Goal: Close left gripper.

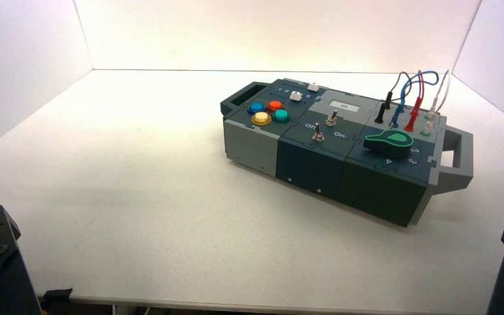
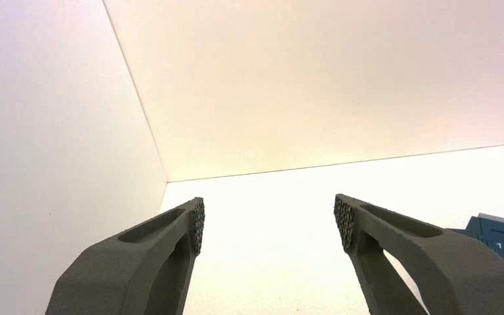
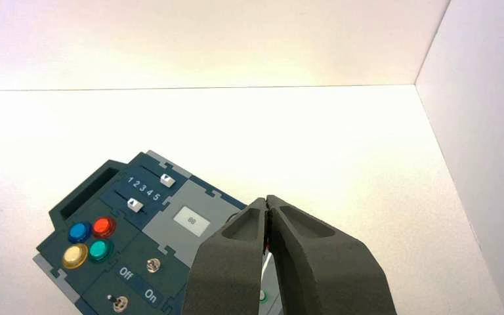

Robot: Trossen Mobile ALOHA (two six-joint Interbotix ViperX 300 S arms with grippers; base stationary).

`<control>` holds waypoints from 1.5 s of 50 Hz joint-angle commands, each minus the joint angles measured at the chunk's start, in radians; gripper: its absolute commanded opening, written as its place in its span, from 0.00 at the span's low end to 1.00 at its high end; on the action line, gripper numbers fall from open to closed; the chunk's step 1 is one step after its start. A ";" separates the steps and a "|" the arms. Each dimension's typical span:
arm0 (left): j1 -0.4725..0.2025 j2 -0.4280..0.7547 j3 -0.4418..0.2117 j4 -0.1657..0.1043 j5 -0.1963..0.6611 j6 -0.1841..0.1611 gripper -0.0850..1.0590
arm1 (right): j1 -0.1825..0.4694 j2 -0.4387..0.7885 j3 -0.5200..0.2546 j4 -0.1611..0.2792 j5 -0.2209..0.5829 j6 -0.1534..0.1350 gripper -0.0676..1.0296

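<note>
My left gripper (image 2: 268, 220) is open, its two fingers wide apart with nothing between them, parked at the near left above the white table. Only a blue corner of the box (image 2: 502, 237) with digits shows beside it. My right gripper (image 3: 266, 203) is shut and empty, parked at the near right, looking over the box (image 3: 138, 230). In the high view only the arms' dark bases show at the bottom corners, and the box (image 1: 315, 161) stands right of centre, turned at an angle.
The box carries four round buttons (image 1: 268, 113), two white sliders (image 3: 149, 191), a small display (image 3: 191, 221), two toggle switches (image 1: 323, 127), a green knob (image 1: 388, 140) and plugged wires (image 1: 410, 98). White walls enclose the table.
</note>
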 commanded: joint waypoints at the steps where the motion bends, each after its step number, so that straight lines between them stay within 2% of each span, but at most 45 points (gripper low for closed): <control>1: 0.006 0.002 -0.012 0.002 -0.011 0.003 0.97 | 0.005 0.011 -0.015 0.005 -0.003 0.002 0.04; 35: 0.006 0.005 -0.011 -0.002 -0.023 0.002 0.97 | 0.015 0.011 -0.014 0.006 -0.003 0.002 0.04; 39: 0.006 0.006 -0.009 -0.002 -0.025 0.000 0.94 | 0.015 0.011 -0.014 0.006 -0.003 0.003 0.04; 44: 0.006 0.018 -0.011 -0.005 -0.028 -0.006 0.69 | 0.015 0.012 -0.014 0.006 -0.003 0.002 0.04; 47: 0.006 0.025 -0.014 -0.005 -0.026 -0.009 0.39 | 0.015 0.014 -0.014 0.006 -0.003 0.002 0.04; 50: 0.006 0.023 -0.014 -0.005 -0.023 -0.008 0.19 | 0.015 0.015 -0.014 0.006 -0.003 0.003 0.04; 51: 0.006 0.021 -0.012 -0.003 -0.021 -0.005 0.04 | 0.015 0.015 -0.014 0.006 -0.003 0.002 0.04; 75: 0.006 0.017 -0.018 -0.002 -0.012 0.002 0.04 | 0.015 0.018 -0.015 0.008 -0.003 0.002 0.04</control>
